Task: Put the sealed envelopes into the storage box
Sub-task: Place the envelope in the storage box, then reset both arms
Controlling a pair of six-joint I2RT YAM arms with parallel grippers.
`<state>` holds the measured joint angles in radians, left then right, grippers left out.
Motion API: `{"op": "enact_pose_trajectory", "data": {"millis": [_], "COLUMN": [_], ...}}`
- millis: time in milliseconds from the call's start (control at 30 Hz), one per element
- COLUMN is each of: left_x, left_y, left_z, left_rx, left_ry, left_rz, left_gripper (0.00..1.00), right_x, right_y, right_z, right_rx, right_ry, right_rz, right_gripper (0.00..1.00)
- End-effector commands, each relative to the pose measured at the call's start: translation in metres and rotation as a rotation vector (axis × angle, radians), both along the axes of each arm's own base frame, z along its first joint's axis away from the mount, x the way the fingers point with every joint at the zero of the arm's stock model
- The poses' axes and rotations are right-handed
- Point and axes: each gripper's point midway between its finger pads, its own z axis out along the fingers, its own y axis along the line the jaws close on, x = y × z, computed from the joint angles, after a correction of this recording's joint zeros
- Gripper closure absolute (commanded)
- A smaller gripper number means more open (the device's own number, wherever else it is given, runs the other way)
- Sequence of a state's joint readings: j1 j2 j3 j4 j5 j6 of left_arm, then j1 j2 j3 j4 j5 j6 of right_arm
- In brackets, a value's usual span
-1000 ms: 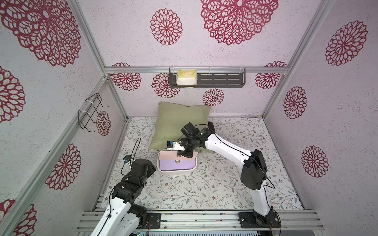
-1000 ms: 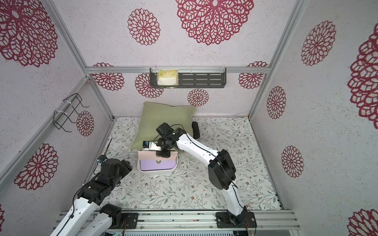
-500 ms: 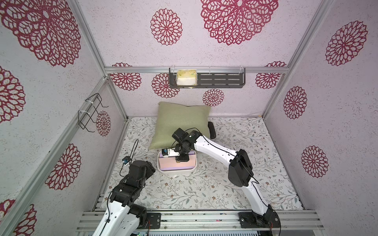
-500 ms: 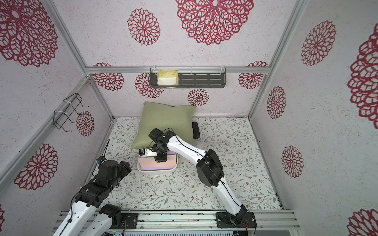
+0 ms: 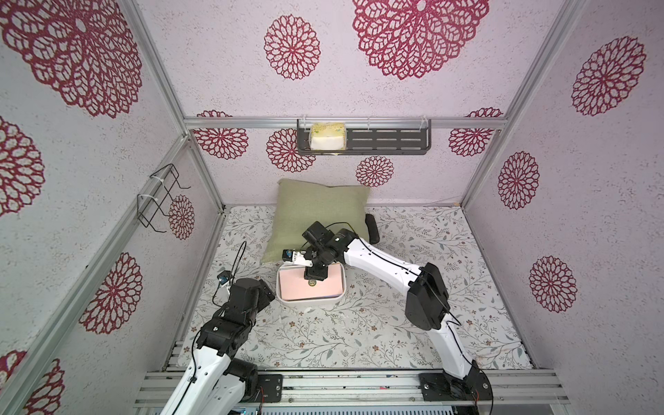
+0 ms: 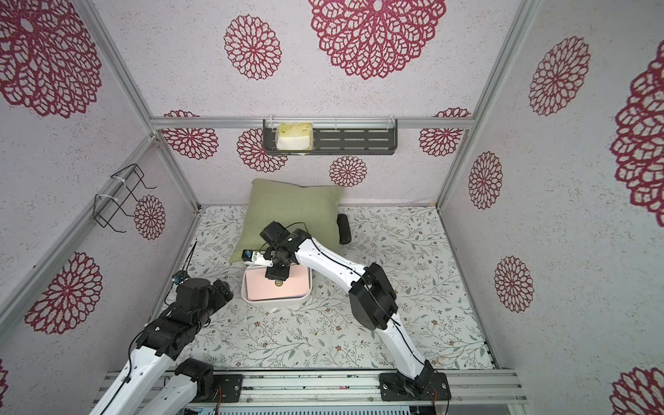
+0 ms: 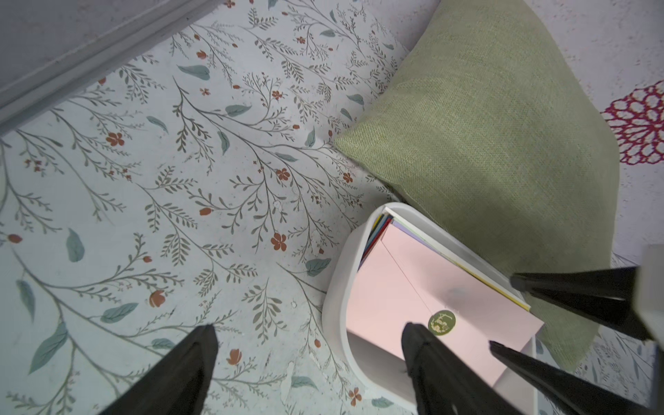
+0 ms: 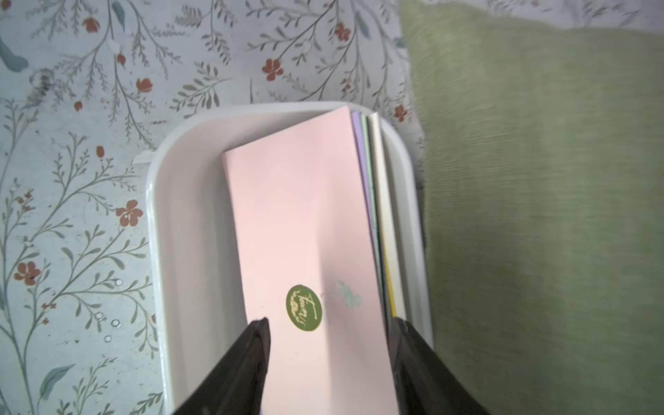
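Surface [image 5: 359, 323]: carrying storage box [image 5: 309, 302], mid-frame.
Right pincer [image 8: 330, 323]: just parting, dropping pink envelope [image 8: 298, 215]; task seemingly finishing.
Left pincer [image 7: 309, 327]: hanging apart.

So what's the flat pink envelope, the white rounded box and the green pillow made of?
The flat pink envelope looks like matte paper: thin, crisply folded. The white rounded box is probably plastic: smooth, slightly shiny, moulded corners. The green pillow is woven fabric, coarse weave showing; stuffing hidden.
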<state>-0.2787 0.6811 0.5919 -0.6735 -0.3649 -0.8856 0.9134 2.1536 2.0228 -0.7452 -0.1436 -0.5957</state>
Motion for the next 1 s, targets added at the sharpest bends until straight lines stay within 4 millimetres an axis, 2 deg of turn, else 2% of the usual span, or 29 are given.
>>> {"op": "enact_pose_trajectory", "data": {"millis": [0,67,100,133,167,233,267,300,367,400,467,533,600,667,700,767,833,900,967], "left_x": [0.022,0.031,0.035,0.038,0.041,0.045,0.044,0.045,0.048,0.05,0.056,0.066,0.075,0.084,0.089,0.1,0.11,0.121,0.127], "left_y": [0.016,0.019,0.02,0.023,0.025,0.029,0.034,0.036,0.036,0.039,0.049,0.053,0.06,0.07,0.078,0.072,0.077,0.082,0.077], "left_z": [0.038,0.05,0.057,0.062,0.065,0.068,0.068,0.067,0.06,0.059,0.045,0.031,0.017,0.001,0.001,-0.001,0.001,-0.003,-0.003], "left_rx": [0.125,0.197,0.237,0.274,0.312,0.396,0.432,0.47,0.547,0.573,0.588,0.583,0.548,0.514,0.512,0.518,0.57,0.54,0.523], "left_ry": [-0.117,-0.17,-0.206,-0.243,-0.275,-0.335,-0.353,-0.37,-0.394,-0.415,-0.398,-0.374,-0.38,-0.367,-0.38,-0.375,-0.397,-0.39,-0.411], "left_rz": [0.036,0.02,0.009,0.012,0.013,0.007,0.026,0.028,-0.003,0.012,0.04,0.012,0.01,0.002,0.026,-0.07,-0.07,-0.094,-0.13], "left_gripper": [0.12,0.12,0.1,0.09,0.09,0.07,0.05,0.03,0.02,0.01,0.0,0.01,0.01,0.01,0.02,0.03,0.03,0.04,0.04], "right_x": [0.032,0.031,0.03,0.028,0.027,0.023,0.022,0.018,0.011,0.007,-0.003,-0.007,-0.01,-0.009,-0.009,0.003,0.01,0.014,0.015], "right_y": [-0.032,-0.069,-0.096,-0.128,-0.159,-0.225,-0.258,-0.289,-0.335,-0.357,-0.393,-0.412,-0.432,-0.449,-0.459,-0.46,-0.46,-0.467,-0.473], "right_z": [0.128,0.149,0.156,0.162,0.158,0.137,0.12,0.094,0.059,0.042,0.017,0.011,0.01,-0.008,-0.022,-0.023,-0.019,-0.009,0.0], "right_rx": [0.374,0.528,0.613,0.7,0.756,0.824,0.821,0.793,0.751,0.722,0.716,0.75,0.755,0.74,0.751,0.725,0.713,0.767,0.82], "right_ry": [-0.158,-0.256,-0.316,-0.382,-0.419,-0.46,-0.474,-0.482,-0.489,-0.494,-0.509,-0.514,-0.616,-0.612,-0.578,-0.574,-0.612,-0.677,-0.73], "right_rz": [-0.254,-0.358,-0.434,-0.531,-0.621,-0.812,-0.907,-0.996,-1.127,-1.19,-1.311,-1.358,-1.396,-1.448,-1.504,-1.493,-1.466,-1.46,-1.441], "right_gripper": [0.39,0.34,0.28,0.18,0.11,0.07,0.07,0.07,0.06,0.05,0.05,0.05,0.06,0.07,0.07,0.07,0.07,0.06,0.06]}}
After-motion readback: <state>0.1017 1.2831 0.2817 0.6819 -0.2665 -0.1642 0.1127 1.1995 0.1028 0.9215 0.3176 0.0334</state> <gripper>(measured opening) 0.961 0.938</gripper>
